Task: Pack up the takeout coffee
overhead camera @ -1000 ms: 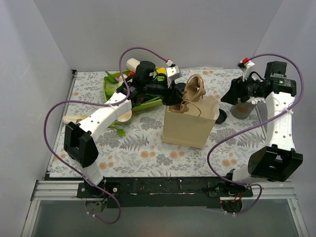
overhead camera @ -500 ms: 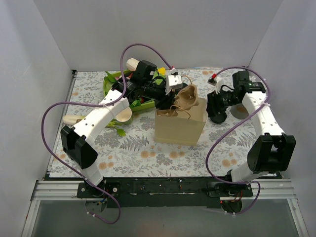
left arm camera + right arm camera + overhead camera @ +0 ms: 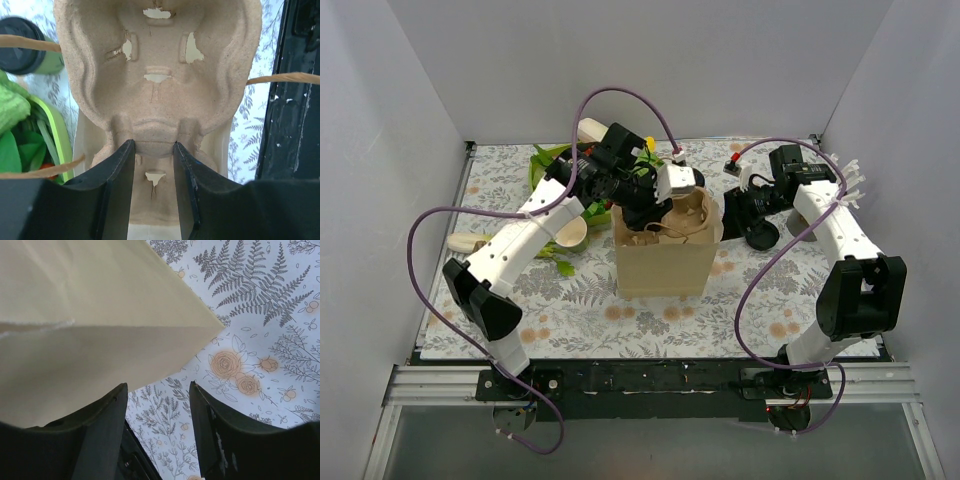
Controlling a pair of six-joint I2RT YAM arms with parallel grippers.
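Observation:
The takeout coffee [image 3: 27, 47], a green cup with a black lid, shows at the upper left of the left wrist view, beside a green tray [image 3: 56, 135]. In the top view its black lid shows just behind my left gripper. A cream paper bag [image 3: 660, 268] stands open mid-table. My left gripper [image 3: 660, 212] is shut on a brown pulp cup carrier [image 3: 690, 212] and holds it in the bag's mouth. The fingers [image 3: 120, 170] clamp a rib of the carrier [image 3: 157, 60]. My right gripper [image 3: 740, 212] is open and empty at the bag's right side. Its wrist view shows the bag [image 3: 90, 315] and mat between its jaws [image 3: 159, 387].
A green tray of greens [image 3: 552, 170] sits back left, with an open green cup [image 3: 572, 236] in front of it. A round black thing [image 3: 764, 237] lies on the mat by the right gripper. A grey cup [image 3: 804, 226] stands partly behind the right arm. White walls close three sides.
The bag has slid left. My left gripper has brought the carrier down into the bag's mouth. My right arm has swung left from the grey cup to the bag's right side.

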